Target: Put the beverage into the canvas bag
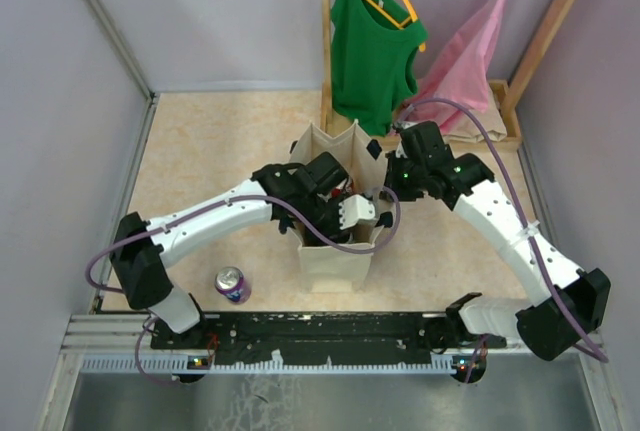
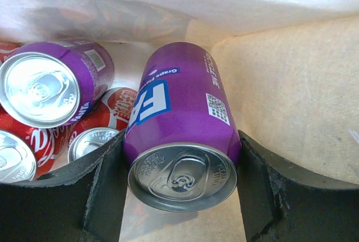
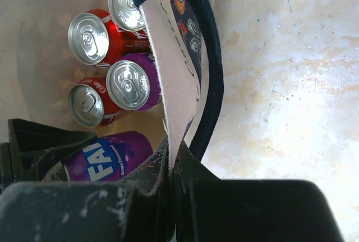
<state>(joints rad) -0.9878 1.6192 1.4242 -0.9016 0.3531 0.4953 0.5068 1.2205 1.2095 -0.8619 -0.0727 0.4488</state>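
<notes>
Grape can in left gripper, inside canvas bag — right gripper pinching the bag's wall.

Around: in the bag, a second purple can and red cans lie packed just beside the grape can, with the canvas wall on its other side. On the table a third purple can sits left of the bag, apart from it. A green tank top and pink garment hang on a wooden rack behind. Jaws: left stand wide, one finger on each flank of the tilted grape can, touching it. Right are pressed fully together on the bag's wall beside the navy strap.
</notes>
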